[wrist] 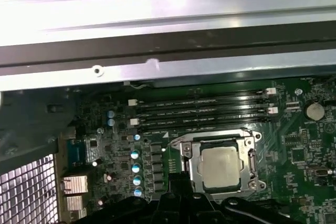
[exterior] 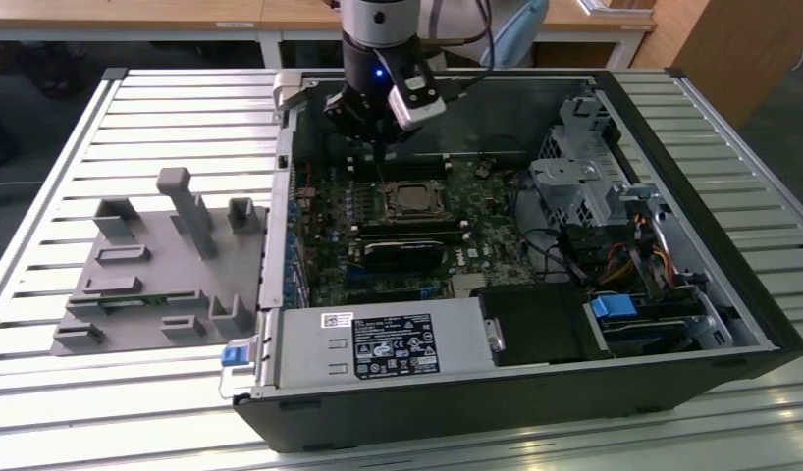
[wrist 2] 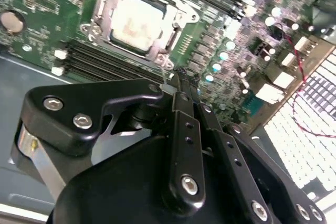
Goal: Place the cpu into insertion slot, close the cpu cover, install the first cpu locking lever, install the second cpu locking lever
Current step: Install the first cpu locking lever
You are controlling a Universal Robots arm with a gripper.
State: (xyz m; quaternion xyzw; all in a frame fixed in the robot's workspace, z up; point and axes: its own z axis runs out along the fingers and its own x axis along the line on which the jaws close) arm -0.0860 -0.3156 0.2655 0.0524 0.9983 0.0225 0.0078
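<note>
Pincer point(wrist 2: 182, 76): fingers pressed together with nothing visible between them, so it reads as closed and empty. Tips are low over the board, just beside one corner of the socket point(wrist 2: 86, 30), on the side with the row of round capacitors point(wrist 2: 216, 67). Chip point(wrist 2: 137, 20) lies flat in the socket straight ahead of the tips, pale face up. Cover point(wrist 2: 173, 17) looks to be down over it, framing the chip's edges. A thin bit of wire at the near corner could be a locking lever point(wrist 2: 167, 64). Can't tell if the tips touch it, or if either lever is latched. Memory slots point(wrist: 202, 109) run alongside the socket. Further out: open computer case point(exterior: 716, 294) on a slatted worktop point(exterior: 114, 412).
</note>
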